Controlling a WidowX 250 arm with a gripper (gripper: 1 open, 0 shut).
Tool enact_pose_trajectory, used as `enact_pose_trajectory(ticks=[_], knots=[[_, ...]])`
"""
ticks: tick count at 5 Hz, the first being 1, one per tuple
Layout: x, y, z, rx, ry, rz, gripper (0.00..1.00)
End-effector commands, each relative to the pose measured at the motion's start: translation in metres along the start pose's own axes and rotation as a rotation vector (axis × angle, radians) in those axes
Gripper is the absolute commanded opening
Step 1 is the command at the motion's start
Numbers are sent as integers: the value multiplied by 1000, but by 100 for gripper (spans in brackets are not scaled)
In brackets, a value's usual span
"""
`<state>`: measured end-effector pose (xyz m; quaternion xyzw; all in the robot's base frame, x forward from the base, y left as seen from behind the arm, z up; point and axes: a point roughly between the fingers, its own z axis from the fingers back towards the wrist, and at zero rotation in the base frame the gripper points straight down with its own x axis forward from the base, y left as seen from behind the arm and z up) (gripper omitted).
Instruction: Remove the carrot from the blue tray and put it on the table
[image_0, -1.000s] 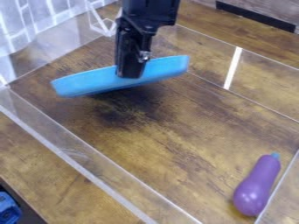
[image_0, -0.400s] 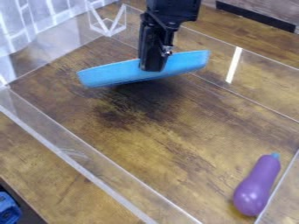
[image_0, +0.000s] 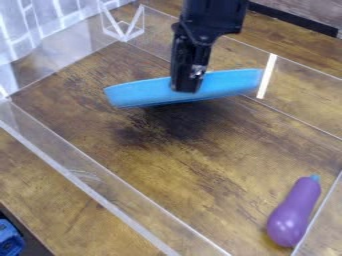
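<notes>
Honestly, the black gripper (image_0: 189, 80) is clenched on the round light-blue plastic tray's (image_0: 140, 95) rim, holding it above the dark wood-grain table (image_0: 187, 180). No carrot visible, so it could tumble out unseen or the tray slip.

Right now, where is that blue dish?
The blue tray is in the upper middle of the camera view, gripped at its rim by the gripper and lifted tilted above the table, far from the purple toy.

The table (image_0: 187, 175), a dark brown wood-grain top with a glossy sheen and clear acrylic edging (image_0: 80, 165) along its near-left side, carries a purple eggplant-shaped toy (image_0: 294, 212) lying near its lower right corner, with a darker smudge on the wood towards the middle.
</notes>
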<state>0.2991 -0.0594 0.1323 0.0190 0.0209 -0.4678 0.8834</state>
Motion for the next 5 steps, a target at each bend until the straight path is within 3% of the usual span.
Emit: enact_pose_trajectory(ticks=[1,3,5], knots=[[-3,16,20,88,-61,-87,0],[-16,35,21,120,-36,-118,0],[-50,19,23,130,-21,-91,0]])
